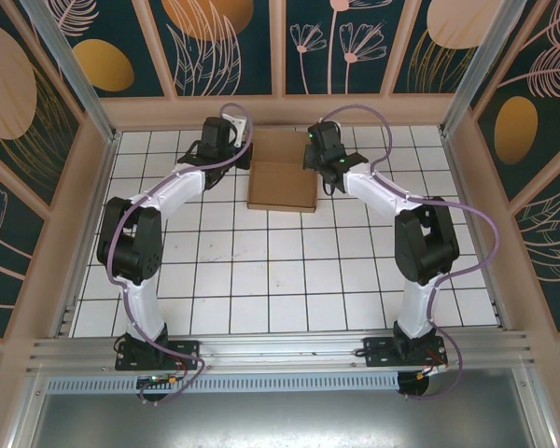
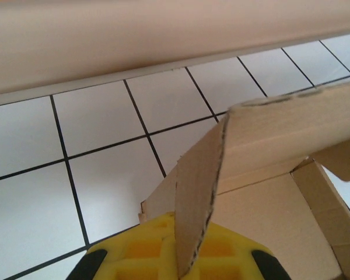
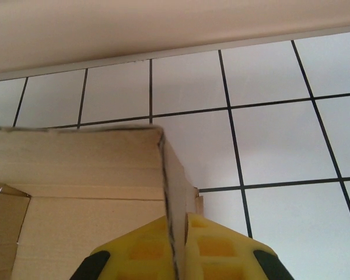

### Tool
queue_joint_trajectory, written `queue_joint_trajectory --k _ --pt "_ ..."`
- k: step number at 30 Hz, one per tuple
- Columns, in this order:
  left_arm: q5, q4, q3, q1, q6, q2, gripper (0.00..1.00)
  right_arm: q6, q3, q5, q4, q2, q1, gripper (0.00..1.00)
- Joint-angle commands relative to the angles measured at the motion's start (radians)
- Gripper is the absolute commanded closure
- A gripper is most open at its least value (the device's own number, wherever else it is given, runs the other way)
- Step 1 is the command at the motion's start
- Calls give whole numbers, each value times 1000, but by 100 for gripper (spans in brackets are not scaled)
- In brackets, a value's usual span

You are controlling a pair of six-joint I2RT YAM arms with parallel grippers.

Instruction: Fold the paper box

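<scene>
The brown paper box [image 1: 282,183] lies near the far wall, its front part folded and its back panel raised off the tiles. My left gripper [image 1: 231,142] is at its far left corner and my right gripper [image 1: 319,145] at its far right corner. In the left wrist view the yellow fingers [image 2: 149,251] are shut on a raised side flap of the box [image 2: 198,198]. The right wrist view has the yellow fingers [image 3: 224,251] pinching the upright right side wall of the box [image 3: 176,192], with the back wall [image 3: 76,157] standing to its left.
The beige back wall [image 1: 280,110] rises just behind the box and both grippers. White tiled floor [image 1: 280,271] stretches free between the box and the arm bases. Side walls [image 1: 89,215] bound the table left and right.
</scene>
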Motion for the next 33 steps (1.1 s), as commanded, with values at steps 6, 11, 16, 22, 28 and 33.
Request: queue_joint_trajectory --k 6,11,16,22,28,33 --pt "-77 217 -109 -22 -53 -52 100 34 -156 198 299 -90 67 100" --pt "-98 325 -204 -37 -59 -79 100 31 -257 248 431 -120 89 100" --pt "-104 409 -274 -51 -66 -98 100 34 -319 281 500 -133 109 100" --pt "-106 530 -379 -65 -66 -132 100 37 -446 324 652 -170 136 100" --pt "-113 626 -454 -72 -68 -141 100 2 -560 347 829 -184 159 100" --pt "-121 680 -501 -86 -84 -145 100 16 -611 370 881 -182 174 100"
